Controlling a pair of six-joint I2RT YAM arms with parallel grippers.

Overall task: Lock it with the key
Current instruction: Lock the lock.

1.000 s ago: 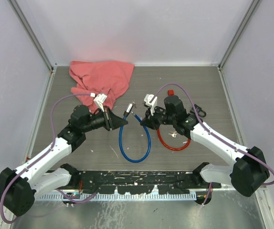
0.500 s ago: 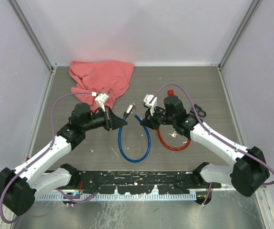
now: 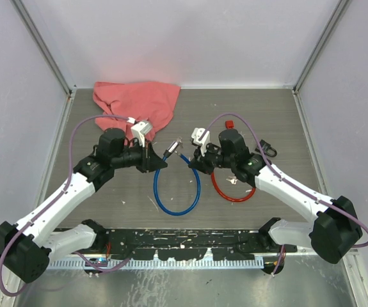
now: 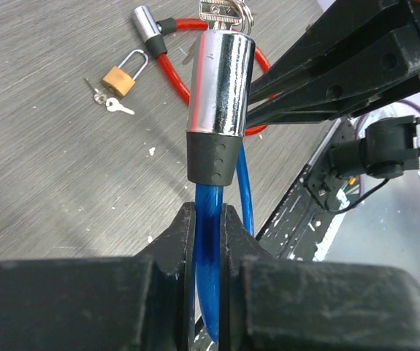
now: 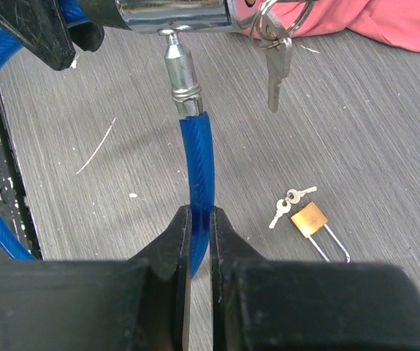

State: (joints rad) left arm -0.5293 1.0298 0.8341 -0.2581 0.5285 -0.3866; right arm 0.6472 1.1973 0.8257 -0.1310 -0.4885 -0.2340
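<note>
My left gripper (image 4: 208, 238) is shut on the blue cable (image 4: 210, 219) just below the chrome lock barrel (image 4: 220, 80), which stands up from the fingers. A key (image 4: 220, 9) sits in the barrel's far end, and a second key (image 5: 275, 73) hangs from its ring. My right gripper (image 5: 199, 227) is shut on the cable's other end (image 5: 197, 153). The metal pin (image 5: 180, 73) on that end points at the barrel's side (image 5: 173, 14), its tip meeting it. From above, both grippers (image 3: 161, 163) (image 3: 192, 163) face each other over the blue loop (image 3: 177, 203).
A red cable lock (image 3: 232, 190) lies under my right arm. A small brass padlock (image 5: 308, 218) with tiny keys (image 5: 286, 201) lies beside it on the table. A pink cloth (image 3: 136, 102) is heaped at the far left. A black object (image 3: 270, 150) lies right of my right wrist.
My left arm has swung a little back toward its base with the barrel end in its grip, and the blue loop has widened slightly. The right arm has barely moved.
</note>
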